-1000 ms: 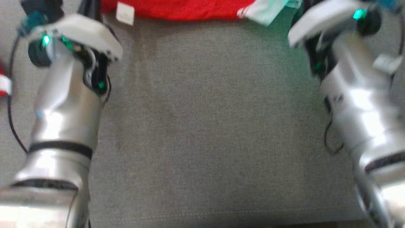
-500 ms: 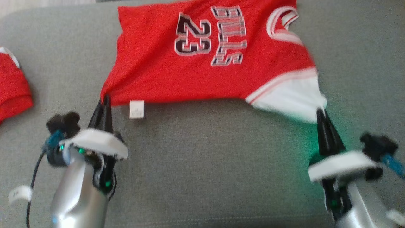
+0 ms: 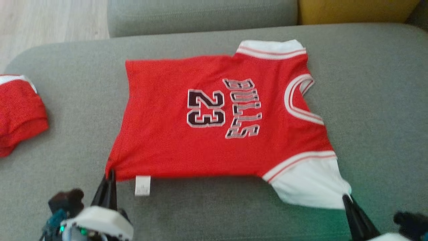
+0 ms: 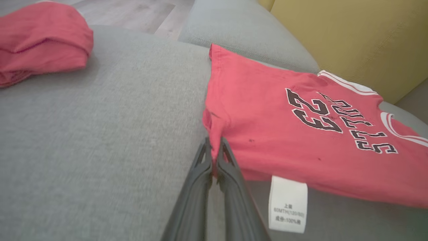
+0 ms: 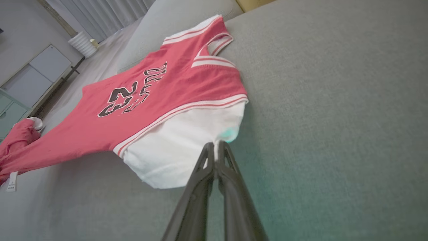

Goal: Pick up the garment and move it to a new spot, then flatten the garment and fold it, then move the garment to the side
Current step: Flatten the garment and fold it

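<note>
The head camera has tilted up, so the whole garment (image 3: 214, 134) shows.

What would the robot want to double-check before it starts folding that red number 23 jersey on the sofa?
1. The left claw shut on the jersey at its near corner: ok.
2. The right claw shut on the white sleeve: ok.
3. Jersey spread out, print facing up: ok.
4. Fabric smooth at the left claw: not ok, it puckers.
5. The other red garment lies apart from the jersey: ok.
6. How firmly either claw grips: cannot tell.
</note>
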Robot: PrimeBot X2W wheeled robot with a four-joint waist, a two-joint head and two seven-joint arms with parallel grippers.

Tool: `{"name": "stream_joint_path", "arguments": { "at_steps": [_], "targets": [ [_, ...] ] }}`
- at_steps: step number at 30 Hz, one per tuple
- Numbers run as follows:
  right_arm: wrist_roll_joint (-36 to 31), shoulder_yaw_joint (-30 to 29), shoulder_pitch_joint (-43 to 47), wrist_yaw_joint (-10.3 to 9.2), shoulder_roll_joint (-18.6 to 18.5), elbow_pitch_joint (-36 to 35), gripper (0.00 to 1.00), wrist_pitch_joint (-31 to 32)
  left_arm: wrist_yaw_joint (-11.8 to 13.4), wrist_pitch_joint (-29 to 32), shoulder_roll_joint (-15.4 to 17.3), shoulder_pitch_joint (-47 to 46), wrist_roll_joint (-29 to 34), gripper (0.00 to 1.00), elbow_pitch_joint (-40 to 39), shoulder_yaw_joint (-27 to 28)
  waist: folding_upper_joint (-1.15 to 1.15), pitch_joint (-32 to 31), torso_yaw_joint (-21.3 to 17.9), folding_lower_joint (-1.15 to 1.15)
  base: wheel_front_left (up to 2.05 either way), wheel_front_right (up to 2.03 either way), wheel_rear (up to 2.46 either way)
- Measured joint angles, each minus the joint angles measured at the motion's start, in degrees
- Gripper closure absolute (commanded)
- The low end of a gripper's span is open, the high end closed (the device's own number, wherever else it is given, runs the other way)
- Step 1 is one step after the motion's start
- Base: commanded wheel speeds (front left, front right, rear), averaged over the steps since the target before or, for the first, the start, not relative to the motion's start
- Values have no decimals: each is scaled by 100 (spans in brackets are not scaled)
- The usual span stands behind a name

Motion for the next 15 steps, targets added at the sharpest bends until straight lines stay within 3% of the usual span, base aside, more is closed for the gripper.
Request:
{"name": "stream_joint_path", "arguments": {
  "at_steps": [8,15],
  "targets": [
    [159,-27,676,0,20,-328,100,364,259,561,14,1062,-53,100,-937,-21,0,-324,-73,0,0,0,0],
    [218,-108,667,0,29,-301,100,419,356,742,26,1182,-64,100,-1249,-48,0,-336,-48,0,0,0,0]
  ]
}}
